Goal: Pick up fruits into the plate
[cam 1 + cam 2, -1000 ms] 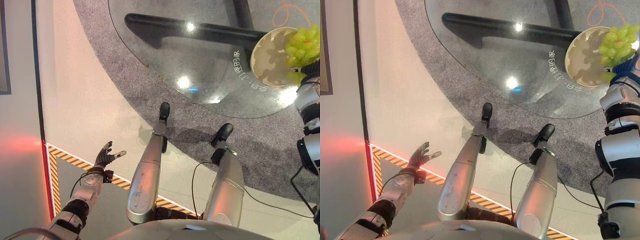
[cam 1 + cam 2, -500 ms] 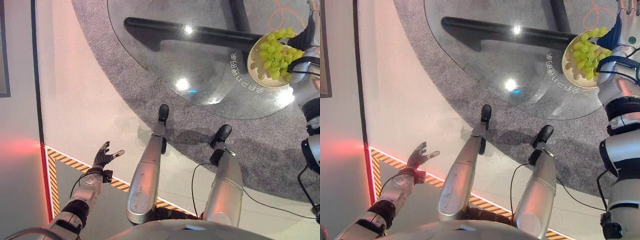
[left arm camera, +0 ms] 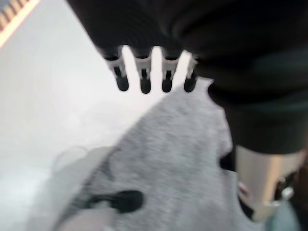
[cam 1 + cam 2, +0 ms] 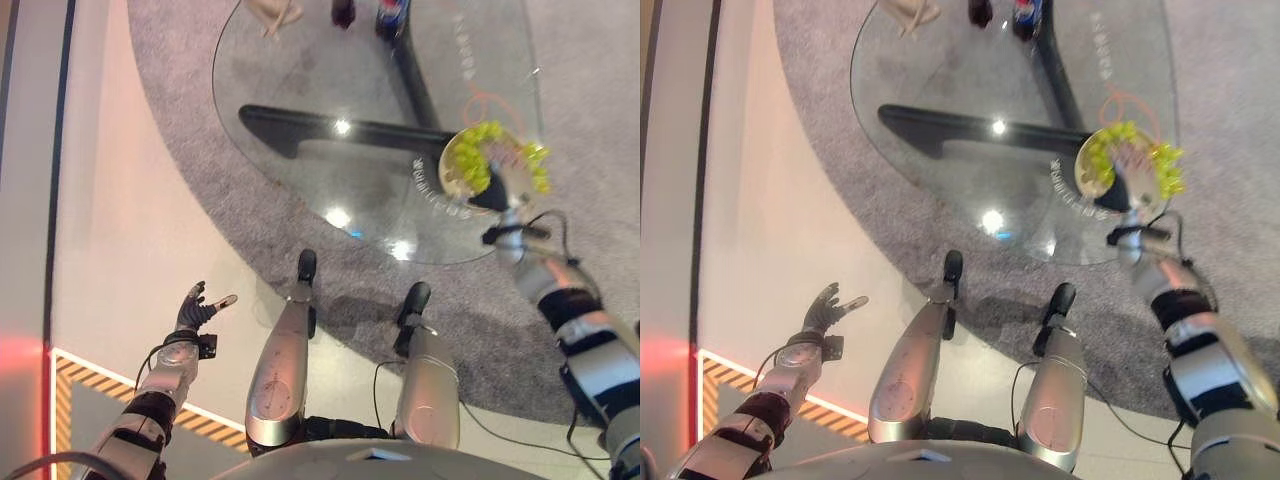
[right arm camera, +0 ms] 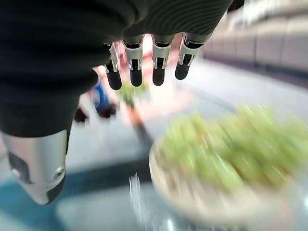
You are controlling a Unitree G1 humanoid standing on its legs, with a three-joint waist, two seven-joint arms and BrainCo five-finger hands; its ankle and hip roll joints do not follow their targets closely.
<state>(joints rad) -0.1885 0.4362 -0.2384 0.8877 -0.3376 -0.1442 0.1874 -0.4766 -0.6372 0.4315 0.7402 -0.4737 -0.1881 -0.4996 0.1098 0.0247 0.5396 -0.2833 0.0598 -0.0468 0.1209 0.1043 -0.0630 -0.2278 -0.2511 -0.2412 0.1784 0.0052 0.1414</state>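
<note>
Bunch of green grapes in round cream plate on round glass table; right hand above, fingers straight, empty; left hand spread.

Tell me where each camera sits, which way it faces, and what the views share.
Left and right eye views: on the head, looking down at the glass table, the plate of green grapes under the right hand, and the left hand.
Left wrist view: along the left hand's straight fingers to the grey carpet.
Right wrist view: along straight fingers to the grapes, shared with both eye views.
</note>
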